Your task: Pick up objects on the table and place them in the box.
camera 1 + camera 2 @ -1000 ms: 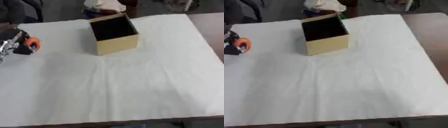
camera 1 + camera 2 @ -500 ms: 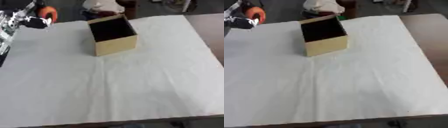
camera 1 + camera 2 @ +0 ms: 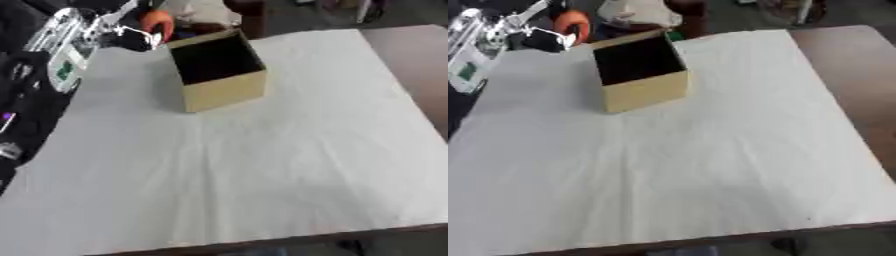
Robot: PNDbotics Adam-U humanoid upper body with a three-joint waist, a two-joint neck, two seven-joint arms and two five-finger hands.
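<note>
An open cardboard box (image 3: 217, 70) with a dark inside stands on the white cloth toward the table's far side. My left hand (image 3: 540, 31) is raised at the box's far left corner, shut on a small orange object (image 3: 573, 23). The object hangs just left of the box's back rim, above the table. My left arm (image 3: 63, 50), black and silver, runs down the left edge of the left eye view. My right hand shows in no view.
A white cloth (image 3: 262, 165) covers the table. The bare brown tabletop (image 3: 850, 75) shows along the right side. A pale bundle (image 3: 206, 12) lies beyond the far edge, behind the box.
My left hand has lifted the orange object from the table's left side and carried it up and rightward to the box's far left corner.
</note>
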